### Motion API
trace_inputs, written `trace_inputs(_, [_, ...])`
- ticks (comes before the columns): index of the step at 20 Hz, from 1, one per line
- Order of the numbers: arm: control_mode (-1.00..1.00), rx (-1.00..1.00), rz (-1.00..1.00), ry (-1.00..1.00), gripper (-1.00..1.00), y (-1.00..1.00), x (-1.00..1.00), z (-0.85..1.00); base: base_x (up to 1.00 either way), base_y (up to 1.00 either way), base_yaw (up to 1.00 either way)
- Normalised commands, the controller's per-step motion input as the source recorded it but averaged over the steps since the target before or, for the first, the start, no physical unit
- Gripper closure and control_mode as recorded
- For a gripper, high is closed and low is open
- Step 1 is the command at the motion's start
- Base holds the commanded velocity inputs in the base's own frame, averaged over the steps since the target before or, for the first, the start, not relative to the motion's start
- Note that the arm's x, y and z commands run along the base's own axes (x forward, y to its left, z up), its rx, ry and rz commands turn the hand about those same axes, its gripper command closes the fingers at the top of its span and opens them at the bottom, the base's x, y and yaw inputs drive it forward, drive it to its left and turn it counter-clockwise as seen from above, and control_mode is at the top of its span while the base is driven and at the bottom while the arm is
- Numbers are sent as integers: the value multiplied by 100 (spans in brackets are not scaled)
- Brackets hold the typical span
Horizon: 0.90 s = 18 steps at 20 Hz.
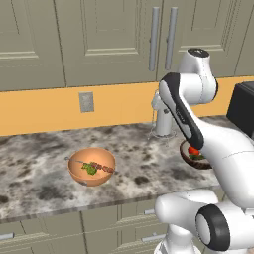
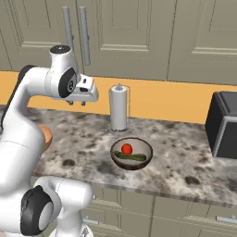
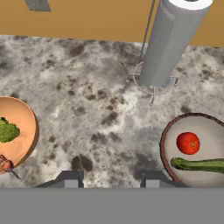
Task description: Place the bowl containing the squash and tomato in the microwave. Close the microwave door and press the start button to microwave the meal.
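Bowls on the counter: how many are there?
2. The brown bowl with tomato and squash sits before the paper towel holder; the orange bowl sits further left.

No readable text, label or sign anywhere.

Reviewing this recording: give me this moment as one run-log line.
phase: approach | claw: open, empty, above counter | bowl: on counter, holds tomato and squash | microwave: not loaded
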Motion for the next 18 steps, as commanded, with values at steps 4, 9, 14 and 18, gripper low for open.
trace_inputs(4, [-100, 0, -4, 0, -100, -19, -6, -7, 0, 0, 0])
trace_inputs(9, [-100, 1, -15, -1, -100, -50, -39, -24, 0, 0, 0])
trace_inputs(14, [-100, 1, -20, -1, -100, -51, -37, -35, 0, 0, 0])
trace_inputs(18, [-100, 3, -25, -1, -100, -58, -12, -32, 0, 0, 0])
